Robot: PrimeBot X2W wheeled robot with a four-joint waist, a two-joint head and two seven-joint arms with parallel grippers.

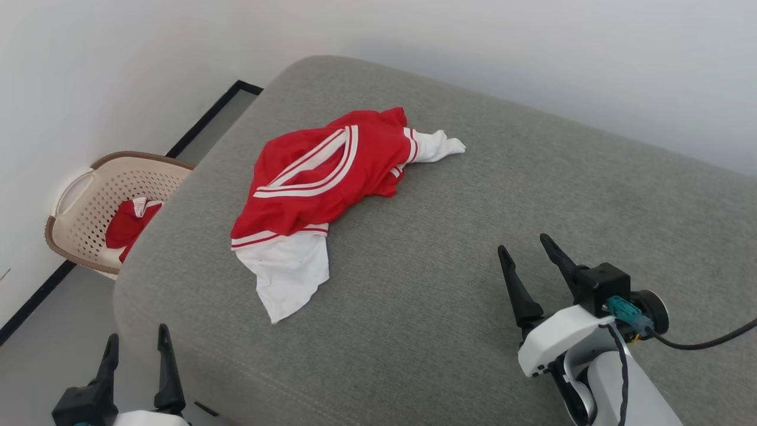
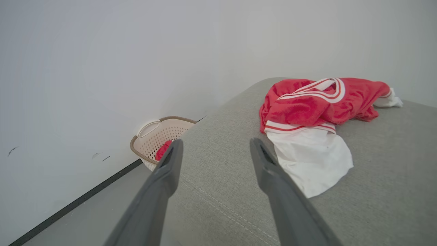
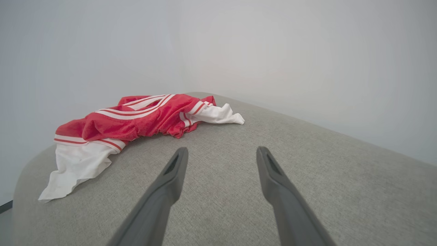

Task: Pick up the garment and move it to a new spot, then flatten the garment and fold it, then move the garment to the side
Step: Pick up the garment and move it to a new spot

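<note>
Nearest to us in the head view are our own two grippers. The left gripper [image 1: 137,334] sits at the bottom left by the near corner of the grey cushion [image 1: 473,248], its body cut off by the frame edge. The right gripper [image 1: 523,244] hovers over the cushion at the lower right, and a dark cable [image 1: 698,342] runs from its wrist out of frame. Each has its two dark fingers spread wide with nothing between them, as the left wrist view [image 2: 215,141] and right wrist view [image 3: 222,149] confirm.

The garment [image 1: 319,171] lies crumpled on the cushion's far left part, well apart from both grippers and touched by neither. It is bunched over itself, so we cannot make out its hem or much of its body. One white sleeve end spreads flat toward the near edge, the other points away to the right, and the striped V-neck trim faces up.

The basket [image 1: 94,189] stands on the floor [image 1: 47,367] against the wall, left of the cushion, which hides its right side. Inside it lies a red-and-white cloth [image 1: 127,225], partly covered, and we cannot tell what it is.

We count two grippers, four fingers, one garment on the cushion, two white sleeve ends, one basket and one cloth inside it.
</note>
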